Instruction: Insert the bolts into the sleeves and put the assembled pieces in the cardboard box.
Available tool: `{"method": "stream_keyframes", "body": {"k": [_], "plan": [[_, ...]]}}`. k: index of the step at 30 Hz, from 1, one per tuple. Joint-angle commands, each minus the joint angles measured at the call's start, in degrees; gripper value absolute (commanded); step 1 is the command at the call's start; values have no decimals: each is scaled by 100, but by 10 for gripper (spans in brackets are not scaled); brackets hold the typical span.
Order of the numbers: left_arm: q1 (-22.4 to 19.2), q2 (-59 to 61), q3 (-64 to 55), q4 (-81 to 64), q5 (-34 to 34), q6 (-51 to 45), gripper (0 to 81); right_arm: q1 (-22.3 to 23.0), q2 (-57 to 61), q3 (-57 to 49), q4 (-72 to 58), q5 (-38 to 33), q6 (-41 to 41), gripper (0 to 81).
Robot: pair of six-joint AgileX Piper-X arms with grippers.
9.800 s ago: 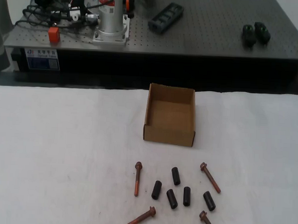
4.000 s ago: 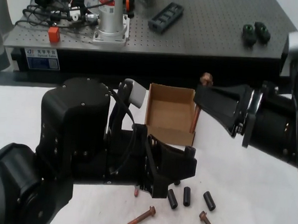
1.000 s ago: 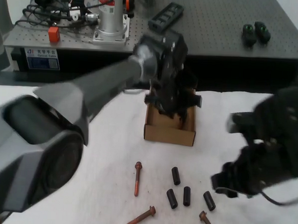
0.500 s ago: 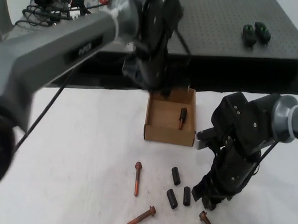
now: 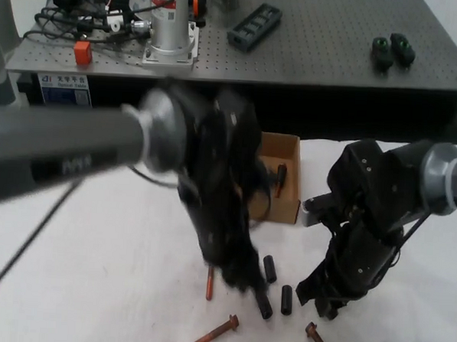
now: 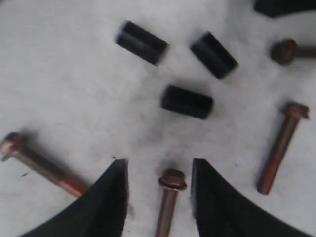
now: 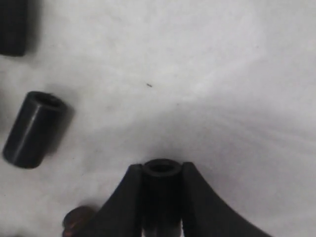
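My left gripper (image 6: 159, 170) is open, low over the white cloth, its fingers on either side of a copper bolt (image 6: 169, 197). Three black sleeves (image 6: 187, 101) lie just beyond it, with more bolts (image 6: 281, 145) around. My right gripper (image 7: 160, 170) is shut on a black sleeve (image 7: 161, 192) down at the cloth; another sleeve (image 7: 34, 128) lies close by. In the high view the left gripper (image 5: 242, 275) and the right gripper (image 5: 321, 302) both hang over the pile. The cardboard box (image 5: 282, 208) behind them holds one assembled piece (image 5: 280, 176).
Loose bolts (image 5: 216, 333) and sleeves (image 5: 286, 299) lie scattered on the white cloth in front of the box. Behind the cloth stands a dark perforated bench (image 5: 335, 46) with cables, a metal post (image 5: 171, 30) and small black parts.
The left arm has swung from above the box down to the pile, leaving an assembled piece in the box. The right arm has barely moved at its sleeve.
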Motion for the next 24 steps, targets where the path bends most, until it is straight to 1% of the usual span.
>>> {"method": "stream_keyframes", "body": {"k": [1,3,9,17,21,23,24], "plan": [[-116,-38,96,-90,-146,471,306,4,68,-29,-45,-90,-13,29],[-155,-38,190,-193,-400,662,306,-55,-194,-29,56,-122,-13,29],[-140,127,254,-102,-400,753,306,-164,-732,-29,446,-154,-13,29],[-140,605,254,-3,-482,788,306,-164,-922,-29,478,-154,-13,29],[-140,689,254,13,-663,788,306,-164,-954,-29,524,-154,-13,29],[-140,689,254,107,-662,729,288,-164,-955,-29,546,-154,-13,29],[-140,689,238,178,-662,623,260,-164,-955,-29,557,-154,-13,29]]}}
